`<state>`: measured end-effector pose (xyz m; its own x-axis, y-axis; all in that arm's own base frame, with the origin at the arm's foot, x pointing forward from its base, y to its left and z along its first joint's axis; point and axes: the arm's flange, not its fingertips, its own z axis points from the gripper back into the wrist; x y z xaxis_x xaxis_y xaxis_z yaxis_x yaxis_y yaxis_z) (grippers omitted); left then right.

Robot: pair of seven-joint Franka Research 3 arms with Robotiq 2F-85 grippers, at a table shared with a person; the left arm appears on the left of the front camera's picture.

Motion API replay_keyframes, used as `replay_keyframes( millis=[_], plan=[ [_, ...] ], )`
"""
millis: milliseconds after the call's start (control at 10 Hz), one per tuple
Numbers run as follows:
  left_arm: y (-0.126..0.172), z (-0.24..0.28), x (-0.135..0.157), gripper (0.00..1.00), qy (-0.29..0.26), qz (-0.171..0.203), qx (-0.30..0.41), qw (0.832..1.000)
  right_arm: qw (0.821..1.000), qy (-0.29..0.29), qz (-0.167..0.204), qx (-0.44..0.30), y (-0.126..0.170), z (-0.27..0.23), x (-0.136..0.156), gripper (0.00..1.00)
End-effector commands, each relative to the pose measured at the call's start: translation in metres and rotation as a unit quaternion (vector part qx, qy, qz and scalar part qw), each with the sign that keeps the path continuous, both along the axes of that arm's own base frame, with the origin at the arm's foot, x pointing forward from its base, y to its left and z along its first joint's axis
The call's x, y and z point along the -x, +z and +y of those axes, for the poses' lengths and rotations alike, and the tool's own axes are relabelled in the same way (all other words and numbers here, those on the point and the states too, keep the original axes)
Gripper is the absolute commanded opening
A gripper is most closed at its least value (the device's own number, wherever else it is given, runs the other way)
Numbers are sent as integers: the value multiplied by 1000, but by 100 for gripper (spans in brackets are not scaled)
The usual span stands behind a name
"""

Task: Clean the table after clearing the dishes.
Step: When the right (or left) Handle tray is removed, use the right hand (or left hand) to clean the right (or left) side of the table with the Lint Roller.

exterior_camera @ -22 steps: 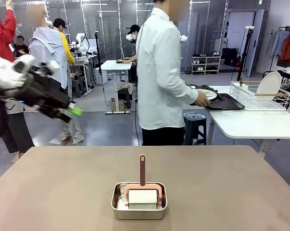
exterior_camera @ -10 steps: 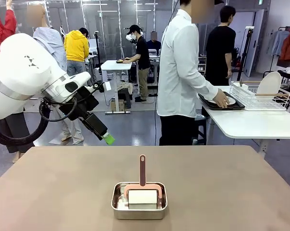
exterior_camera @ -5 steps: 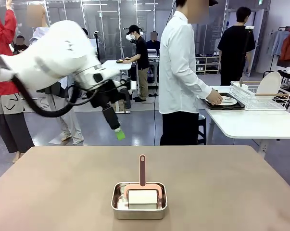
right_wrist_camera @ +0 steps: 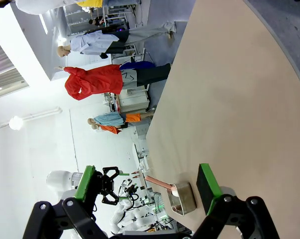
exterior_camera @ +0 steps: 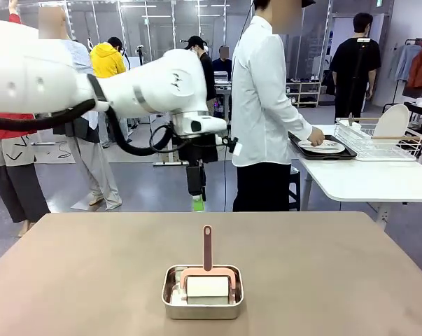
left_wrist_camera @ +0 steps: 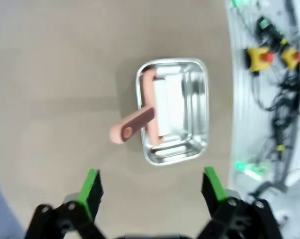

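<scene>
Swung in from the left, the left claw (exterior_camera: 197,204) now hangs wide open over the counter (exterior_camera: 336,266), just beyond the steel pan (exterior_camera: 166,294), whose pink roller handle (exterior_camera: 207,248) slants out toward it. Dishes (exterior_camera: 321,146) sit well beyond the pan, on a white table (exterior_camera: 364,183).

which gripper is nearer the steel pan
Left. The left gripper hangs open above the table just beyond the steel pan, looking down on it. The right gripper, also open, sits well off, with the pan small in its view.

Steel pan (exterior_camera: 202,309) mid-front on the table (exterior_camera: 78,280), free room all round.
</scene>
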<state>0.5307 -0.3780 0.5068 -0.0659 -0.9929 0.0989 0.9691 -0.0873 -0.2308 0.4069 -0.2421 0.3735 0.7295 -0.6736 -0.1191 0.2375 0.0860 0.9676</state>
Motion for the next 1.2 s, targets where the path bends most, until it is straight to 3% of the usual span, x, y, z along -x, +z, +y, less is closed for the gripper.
replay_keyframes(
  millis=[0, 600, 1100],
  plan=[
    [6, -20, -18, 100, -3, -9, -28, 1000, 1000, 7, 1, 3, 2, 0, 2, 100],
    [-33, -25, -34, 100, 14, 19, -50, 998, 1000, 7, 1, 3, 2, 0, 2, 100],
    [-73, -31, -40, 100, 17, 84, -50, 995, 1000, 7, 1, 3, 2, 0, 2, 100]
  ],
)
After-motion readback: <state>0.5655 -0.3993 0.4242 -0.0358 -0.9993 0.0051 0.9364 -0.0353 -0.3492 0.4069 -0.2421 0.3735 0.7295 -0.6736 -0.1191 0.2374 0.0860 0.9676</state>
